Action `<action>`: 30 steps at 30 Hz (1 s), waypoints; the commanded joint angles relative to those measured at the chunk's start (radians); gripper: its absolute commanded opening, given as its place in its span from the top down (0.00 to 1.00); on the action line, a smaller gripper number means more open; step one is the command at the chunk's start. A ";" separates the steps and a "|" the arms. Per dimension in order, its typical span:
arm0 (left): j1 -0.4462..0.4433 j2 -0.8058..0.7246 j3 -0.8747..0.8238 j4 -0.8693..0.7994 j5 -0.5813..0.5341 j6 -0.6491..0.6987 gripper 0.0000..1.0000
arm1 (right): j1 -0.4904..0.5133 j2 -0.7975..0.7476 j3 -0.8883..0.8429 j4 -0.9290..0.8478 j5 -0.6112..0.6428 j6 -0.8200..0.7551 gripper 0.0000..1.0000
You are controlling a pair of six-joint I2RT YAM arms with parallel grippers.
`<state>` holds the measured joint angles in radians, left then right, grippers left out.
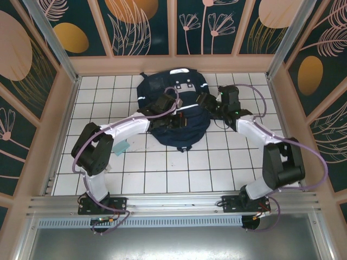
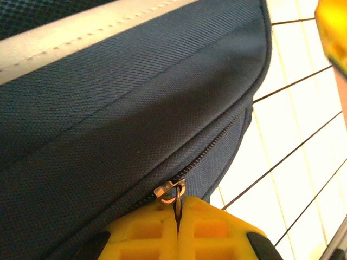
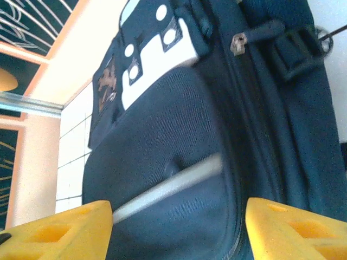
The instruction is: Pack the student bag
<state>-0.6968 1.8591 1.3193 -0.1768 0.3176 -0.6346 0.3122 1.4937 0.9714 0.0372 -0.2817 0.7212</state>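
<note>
The student bag, navy with a white stripe and grey-white patches, lies at the back middle of the tiled table. My left gripper is over the middle of its front part. In the left wrist view the yellow fingers are shut on the metal zipper pull, beside the bag's closed zipper seam. My right gripper is at the bag's right side. In the right wrist view the right gripper stands open, its yellow fingers wide apart over the bag's front panel, holding nothing.
A small teal item lies on the white tiled table left of the bag, near the left arm. Peach-framed walls close in the table on three sides. A metal rail runs along the near edge.
</note>
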 commanded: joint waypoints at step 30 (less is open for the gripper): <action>0.096 -0.191 -0.094 -0.270 -0.317 0.199 1.00 | -0.007 0.026 -0.134 0.180 0.091 0.049 1.00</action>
<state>-0.6548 1.7199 1.2285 -0.2928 0.1764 -0.5369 0.3412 1.5578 0.8227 0.2367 -0.3183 0.8463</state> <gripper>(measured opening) 0.052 0.052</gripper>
